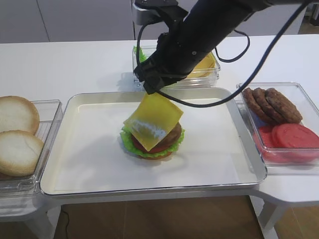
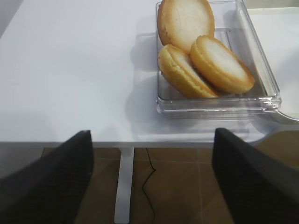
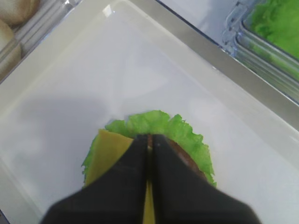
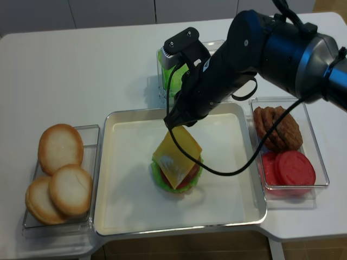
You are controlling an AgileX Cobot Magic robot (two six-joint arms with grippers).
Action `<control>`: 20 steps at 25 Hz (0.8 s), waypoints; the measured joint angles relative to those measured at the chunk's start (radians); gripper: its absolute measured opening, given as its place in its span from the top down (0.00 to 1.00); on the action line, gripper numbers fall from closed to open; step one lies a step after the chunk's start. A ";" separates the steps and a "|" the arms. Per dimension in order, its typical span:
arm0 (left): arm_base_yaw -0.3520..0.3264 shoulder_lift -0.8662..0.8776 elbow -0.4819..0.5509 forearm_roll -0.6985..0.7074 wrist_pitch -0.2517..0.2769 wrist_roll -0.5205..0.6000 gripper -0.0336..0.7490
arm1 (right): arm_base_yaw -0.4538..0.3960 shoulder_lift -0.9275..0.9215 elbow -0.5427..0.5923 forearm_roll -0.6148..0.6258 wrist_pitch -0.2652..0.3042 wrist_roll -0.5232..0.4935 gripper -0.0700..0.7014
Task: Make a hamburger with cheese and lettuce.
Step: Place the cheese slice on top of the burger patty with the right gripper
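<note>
The hamburger [image 1: 154, 145] stands in the middle of the white tray [image 1: 89, 154]: bun base, ruffled green lettuce [image 3: 182, 131], tomato and brown patty. My right gripper [image 1: 152, 89] is shut on the top edge of the yellow cheese [image 1: 152, 121], which hangs tilted with its lower part over the patty. It also shows in the right wrist view [image 3: 106, 151] beside my right gripper [image 3: 150, 140]. It also shows in the second high view [image 4: 176, 151]. My left gripper [image 2: 152, 177] is open and empty, past the table's edge, over the floor.
Pale bun halves [image 1: 17, 134] lie in a clear box at the left. Brown patties [image 1: 271, 103] and tomato slices [image 1: 294, 137] fill a box at the right. Clear boxes of lettuce and cheese [image 1: 204, 67] stand behind the tray, partly hidden by my right arm.
</note>
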 joint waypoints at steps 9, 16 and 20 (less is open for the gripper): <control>0.000 0.000 0.000 0.000 0.000 0.000 0.22 | 0.000 0.024 0.000 -0.028 -0.014 0.000 0.90; 0.000 0.000 0.000 0.000 0.000 0.000 0.22 | 0.000 0.024 0.000 -0.052 -0.023 0.000 0.90; 0.000 0.000 0.000 0.000 0.000 0.000 0.22 | 0.000 0.026 0.000 -0.060 -0.027 0.000 0.90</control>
